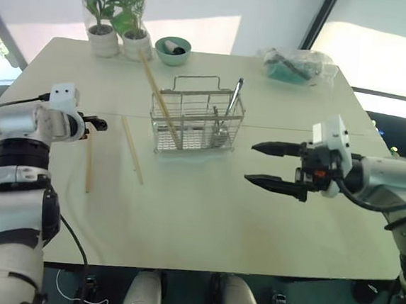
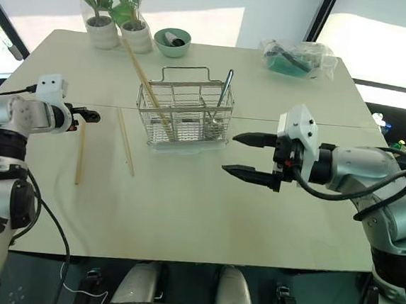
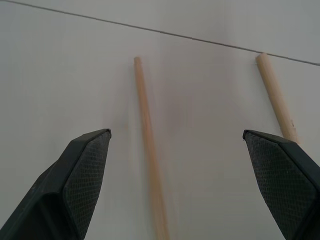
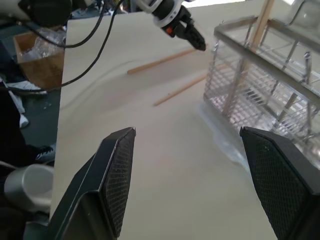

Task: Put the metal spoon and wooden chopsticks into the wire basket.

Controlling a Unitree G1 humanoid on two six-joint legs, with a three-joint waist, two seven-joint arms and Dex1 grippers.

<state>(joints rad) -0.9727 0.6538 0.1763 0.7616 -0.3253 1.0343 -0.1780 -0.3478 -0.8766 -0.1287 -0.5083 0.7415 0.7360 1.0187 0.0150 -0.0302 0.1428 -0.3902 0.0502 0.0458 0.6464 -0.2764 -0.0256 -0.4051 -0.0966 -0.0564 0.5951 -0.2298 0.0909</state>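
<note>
The wire basket (image 1: 195,119) stands at the table's middle. The metal spoon (image 1: 234,101) stands upright in its right side, and one wooden chopstick (image 1: 158,95) leans out of its left side. Two more chopsticks lie flat to the basket's left, one nearer it (image 1: 132,151) and one farther out (image 1: 88,163). My left gripper (image 1: 100,124) hovers open over the top end of the outer chopstick (image 3: 147,150), which runs between its fingers (image 3: 85,170). The other stick (image 3: 277,100) lies just beside. My right gripper (image 1: 252,163) hangs open and empty, right of the basket, pointing toward it.
Two potted plants (image 1: 115,16), a small green bowl (image 1: 173,50) and a clear plastic bag (image 1: 296,64) stand along the table's far edge. A seam line crosses the tabletop (image 1: 310,232) behind the basket.
</note>
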